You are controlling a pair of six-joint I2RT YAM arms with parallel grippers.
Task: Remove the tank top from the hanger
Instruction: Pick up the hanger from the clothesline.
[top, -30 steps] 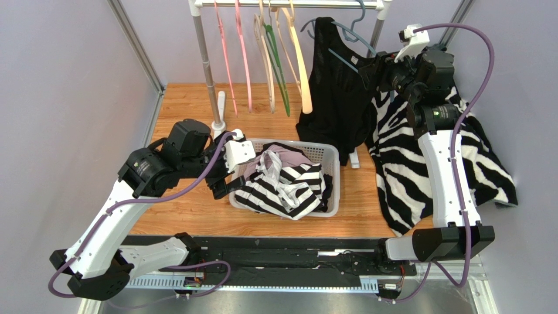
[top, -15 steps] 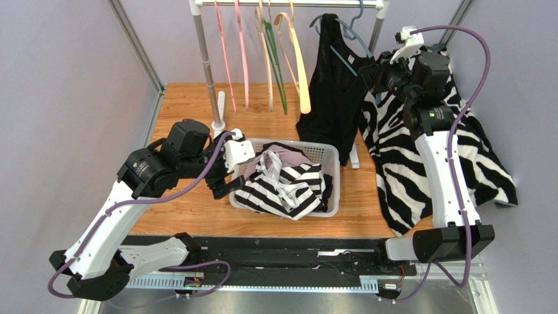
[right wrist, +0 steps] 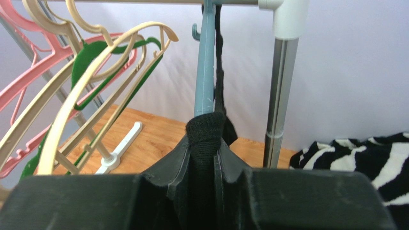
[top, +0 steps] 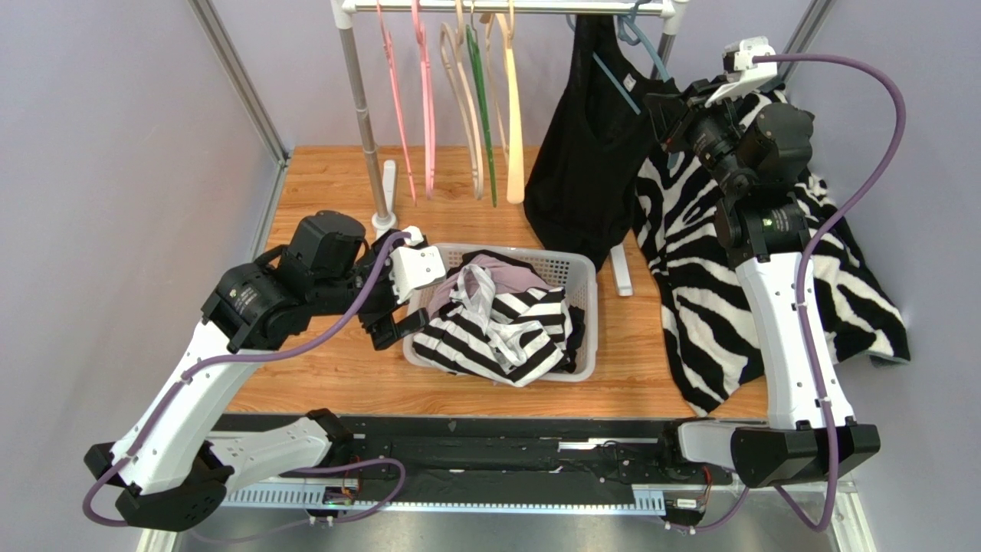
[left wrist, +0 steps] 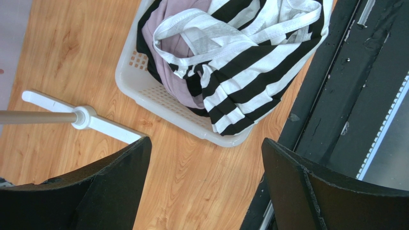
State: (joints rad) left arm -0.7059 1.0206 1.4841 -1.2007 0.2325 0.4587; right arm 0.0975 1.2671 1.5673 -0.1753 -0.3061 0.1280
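the right gripper (right wrist: 205,140) is clamped on a bunched strap of the black tank top (top: 590,155), with the arm of the blue hanger (right wrist: 204,72) inside it, at the right end of the rail (top: 507,7) — the hanger's arm runs straight up from the fingers, out of the strap. the garment hangs with its long axis vertical. the left gripper (left wrist: 204,163), jaws wide apart and empty, hovers by the laundry basket (left wrist: 139,88), well apart from it — so the right arm looks placed to lift the hanger, with the top on it, off the rail
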